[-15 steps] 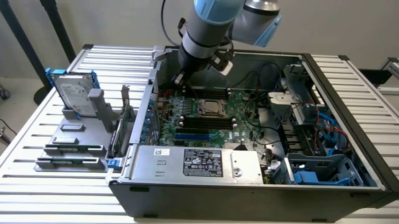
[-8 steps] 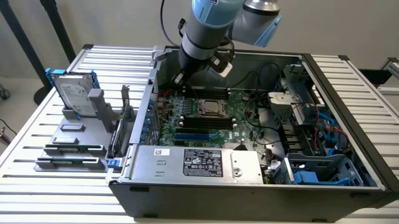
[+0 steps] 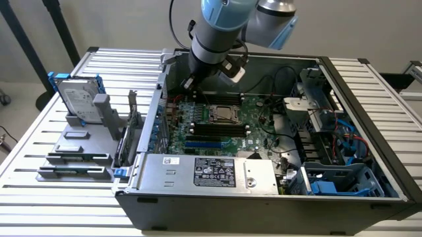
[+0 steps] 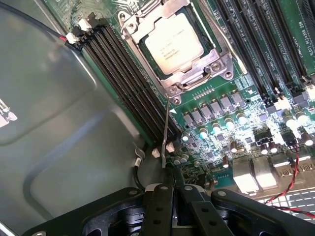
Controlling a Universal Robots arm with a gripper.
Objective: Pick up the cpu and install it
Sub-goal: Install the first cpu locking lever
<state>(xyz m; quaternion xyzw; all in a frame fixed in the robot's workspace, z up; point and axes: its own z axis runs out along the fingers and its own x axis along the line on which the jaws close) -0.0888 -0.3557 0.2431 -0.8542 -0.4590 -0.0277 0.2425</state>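
Black pincer (image 4: 170,189) low inside the open grey metal computer case (image 3: 218,205), fingers pressed together. Right at its tips is the end of a thin silver wire lever (image 4: 167,128); whether it's pinched, can't tell. Just beyond the pincer, the flat square silver-topped cpu (image 4: 173,42) sits in its metal-framed socket on the green motherboard (image 4: 246,83), with long black memory slots (image 4: 123,73) alongside.

A small, flat, square cpu (image 4: 173,43) with a dull silver top and faint printing is seen seated level in its socket (image 4: 197,73), ringed by a metal frame, on the green motherboard (image 4: 246,88).
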